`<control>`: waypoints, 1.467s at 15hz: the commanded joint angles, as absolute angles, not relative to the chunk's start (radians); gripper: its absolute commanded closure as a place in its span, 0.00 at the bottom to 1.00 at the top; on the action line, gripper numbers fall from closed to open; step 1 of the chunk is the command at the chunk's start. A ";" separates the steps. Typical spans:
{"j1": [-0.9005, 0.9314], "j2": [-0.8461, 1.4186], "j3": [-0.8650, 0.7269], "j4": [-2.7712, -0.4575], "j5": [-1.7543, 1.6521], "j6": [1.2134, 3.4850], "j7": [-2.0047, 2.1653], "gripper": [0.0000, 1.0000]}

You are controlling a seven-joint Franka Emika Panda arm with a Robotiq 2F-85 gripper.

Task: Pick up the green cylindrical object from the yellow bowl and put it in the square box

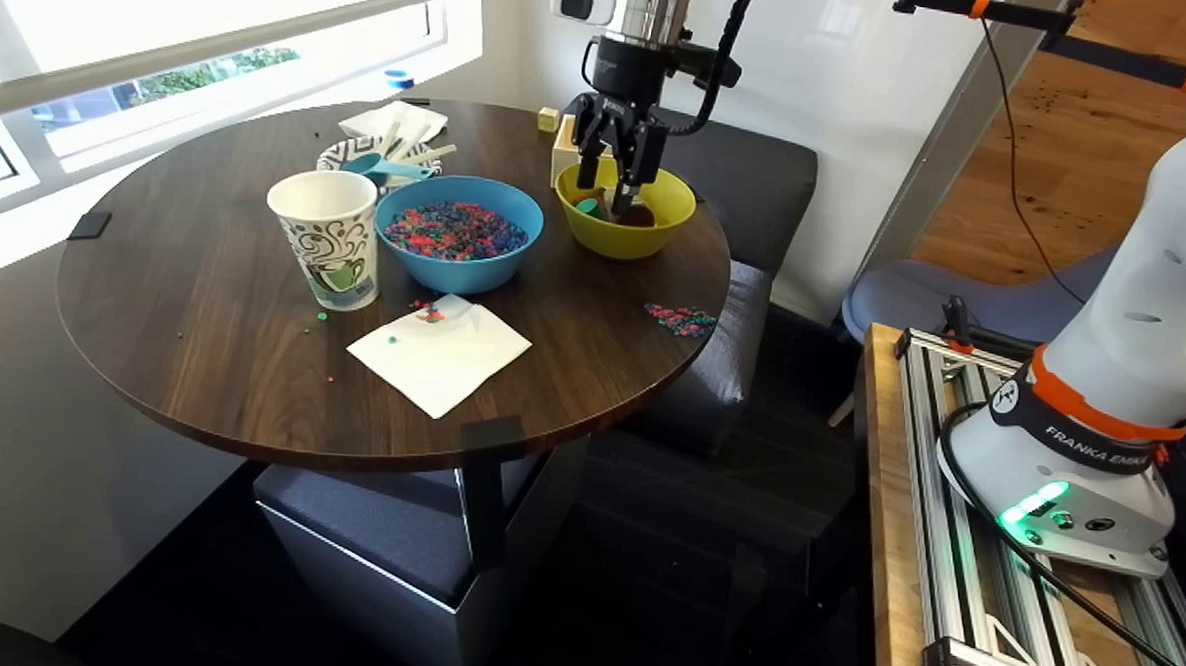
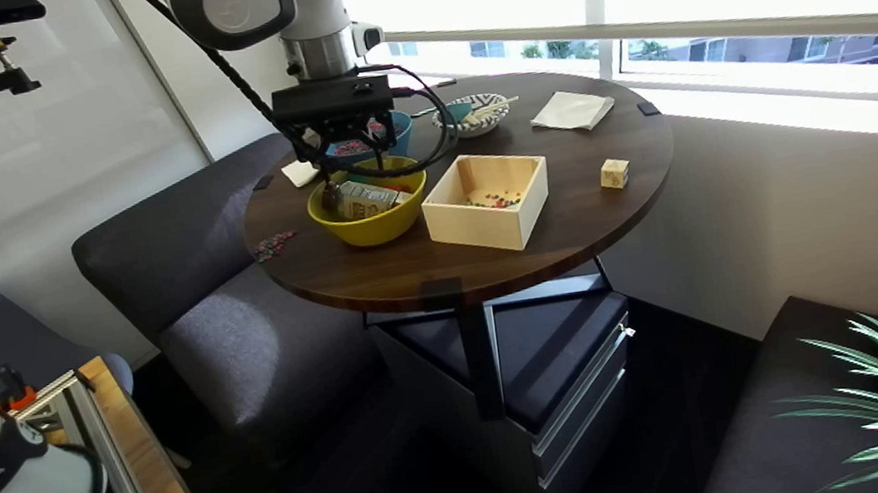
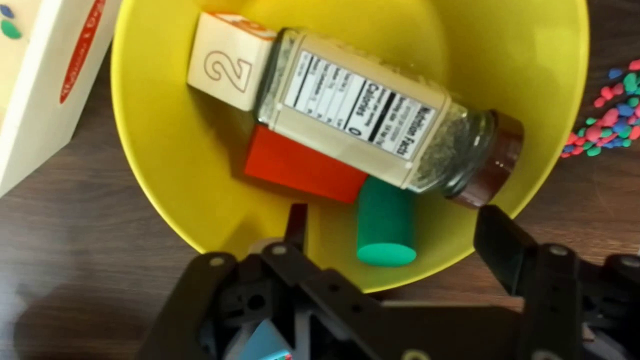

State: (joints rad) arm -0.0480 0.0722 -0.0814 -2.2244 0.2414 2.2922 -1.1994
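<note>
The green cylinder (image 3: 385, 220) lies on its side in the yellow bowl (image 3: 150, 165), its near end facing the bowl's rim. Its far end touches or sits under a seasoning jar (image 3: 350, 107). It shows small in an exterior view (image 1: 589, 208). The yellow bowl stands on the round table in both exterior views (image 1: 617, 240) (image 2: 372, 233). My gripper (image 3: 394, 212) is open and empty over the bowl, its fingers apart on either side of the cylinder. The square box (image 2: 478, 223) of pale wood stands beside the bowl, with small coloured bits inside. Its wall shows in the wrist view (image 3: 55, 95).
A red block (image 3: 302, 165) and a wooden cube (image 3: 222, 65) lie in the bowl against the jar. A blue bowl (image 1: 456, 272) of coloured bits, a paper cup (image 1: 329, 241), a napkin (image 1: 442, 361) and a patterned bowl (image 2: 478, 123) stand nearby. Another cube (image 2: 614, 173) lies beyond the box.
</note>
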 commanded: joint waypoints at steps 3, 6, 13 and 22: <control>-0.062 0.100 -0.059 -2.211 0.257 2.339 -1.199 0.27; -0.060 0.106 -0.054 -2.210 0.255 2.358 -1.184 0.32; -0.062 0.110 -0.047 -2.205 0.287 2.365 -1.158 0.47; -0.065 0.068 -0.052 -2.221 0.321 2.396 -1.141 0.40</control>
